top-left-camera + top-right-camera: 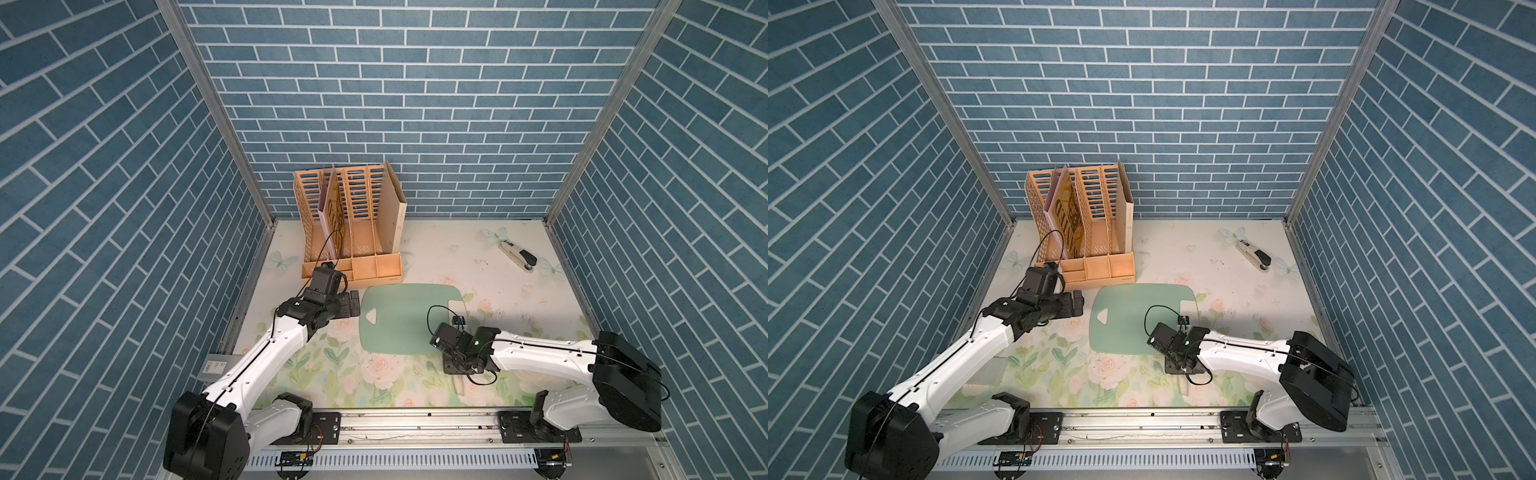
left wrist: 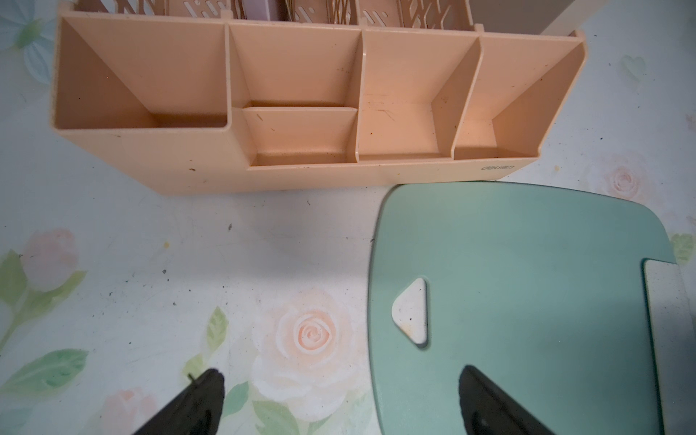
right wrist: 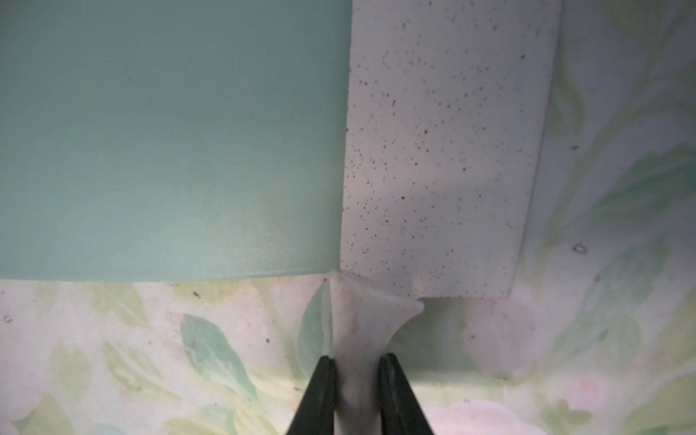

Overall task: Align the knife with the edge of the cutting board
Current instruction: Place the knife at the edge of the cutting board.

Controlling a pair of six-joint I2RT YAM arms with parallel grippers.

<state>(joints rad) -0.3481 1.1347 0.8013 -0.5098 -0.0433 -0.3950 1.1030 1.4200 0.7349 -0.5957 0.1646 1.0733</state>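
Observation:
The mint-green cutting board (image 1: 399, 328) (image 1: 1129, 328) lies flat mid-table, its triangular hole (image 2: 412, 314) near the left short edge. The knife's speckled off-white blade (image 3: 440, 150) (image 1: 460, 308) rests over the board's right short edge, which it hides, and overhangs onto the cloth. Its cream handle (image 3: 357, 331) points toward the front. My right gripper (image 3: 356, 363) (image 1: 455, 365) is shut on that handle just off the board's front edge. My left gripper (image 2: 339, 373) (image 1: 355, 303) is open and holds nothing. One finger is above the board (image 2: 527, 271), the other above the cloth.
A peach file organizer (image 1: 353, 232) (image 2: 301, 113) stands just behind the board's far left corner. A white-and-black stapler (image 1: 519, 257) (image 1: 1254, 255) lies at the back right. Blue brick walls close in three sides, and a metal rail (image 1: 415, 424) runs along the front.

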